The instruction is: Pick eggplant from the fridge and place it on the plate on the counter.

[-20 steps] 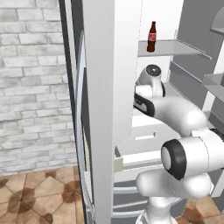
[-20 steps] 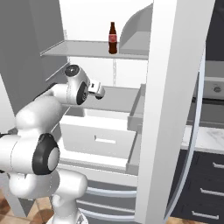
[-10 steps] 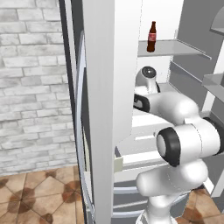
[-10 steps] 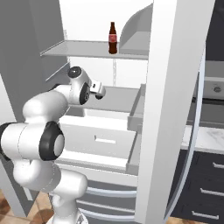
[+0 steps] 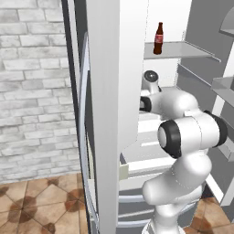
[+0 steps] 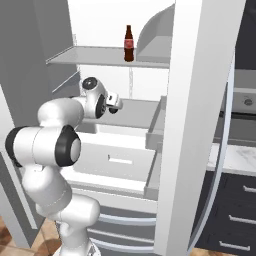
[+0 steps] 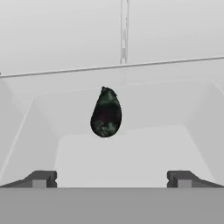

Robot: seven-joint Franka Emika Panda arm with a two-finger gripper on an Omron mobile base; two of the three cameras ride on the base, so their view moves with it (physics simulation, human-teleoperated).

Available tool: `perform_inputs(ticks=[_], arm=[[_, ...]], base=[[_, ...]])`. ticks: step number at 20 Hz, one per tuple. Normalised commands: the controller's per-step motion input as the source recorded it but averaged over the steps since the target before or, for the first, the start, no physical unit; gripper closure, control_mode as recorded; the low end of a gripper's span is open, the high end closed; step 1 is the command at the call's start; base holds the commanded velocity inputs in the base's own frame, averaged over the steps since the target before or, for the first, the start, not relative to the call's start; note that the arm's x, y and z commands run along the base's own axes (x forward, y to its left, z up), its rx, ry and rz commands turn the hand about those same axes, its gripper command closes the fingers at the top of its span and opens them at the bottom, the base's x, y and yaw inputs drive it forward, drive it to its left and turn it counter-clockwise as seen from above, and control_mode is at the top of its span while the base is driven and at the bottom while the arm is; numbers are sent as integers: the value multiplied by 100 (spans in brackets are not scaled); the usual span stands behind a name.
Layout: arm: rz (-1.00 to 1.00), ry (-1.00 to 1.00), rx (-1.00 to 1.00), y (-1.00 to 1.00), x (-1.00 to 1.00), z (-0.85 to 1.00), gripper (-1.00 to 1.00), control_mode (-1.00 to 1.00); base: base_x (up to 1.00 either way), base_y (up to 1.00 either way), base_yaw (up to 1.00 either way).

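Left base view: the white arm reaches into the open fridge (image 5: 114, 114), its wrist turned down toward a glass shelf below the one where a brown bottle (image 5: 158, 39) stands. The hand itself is hidden behind the arm's own joints here, so the lower shelf's contents cannot be made out.

Right base view: the tool (image 6: 114, 102) hangs over the lower glass shelf, under the shelf carrying the bottle (image 6: 129, 44). A strip of marble tabletop (image 6: 235, 157) shows past the fridge door, above black cabinets; no plate can be picked out on it.

Hand view: the eggplant (image 7: 106, 113), dark and mottled, lies on the clear glass shelf above the drawer (image 7: 122, 153), its narrow end pointing away. The tool (image 7: 111, 179) stands at its widest, both finger tips (image 7: 40, 179) set well apart and empty. The eggplant sits ahead of the tool and roughly centred between the tips, just left of the midline, and clear of both.

The risks, as judged from here: the rounded, tapering body could roll or squirt out if the fingers close off-centre or near the thin end, and a steep descent could knock a finger against the glass shelf. On the way out, the shelf above leaves little headroom.
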Motion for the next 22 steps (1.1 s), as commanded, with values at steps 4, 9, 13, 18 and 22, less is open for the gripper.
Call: perform_inputs(ticks=[4, 9, 13, 18, 22], arm=[[0, 0, 0, 0, 46, -18, -100, -100], [0, 0, 0, 0, 41, -10, -100, -100], [0, 8, 0, 0, 43, -10, -100, -100], [0, 7, 0, 0, 39, -15, -100, -100], [0, 2, 0, 0, 45, -16, -100, -100]], base=[[0, 0, 0], [0, 0, 0], [0, 0, 0], [0, 0, 0], [0, 0, 0]])
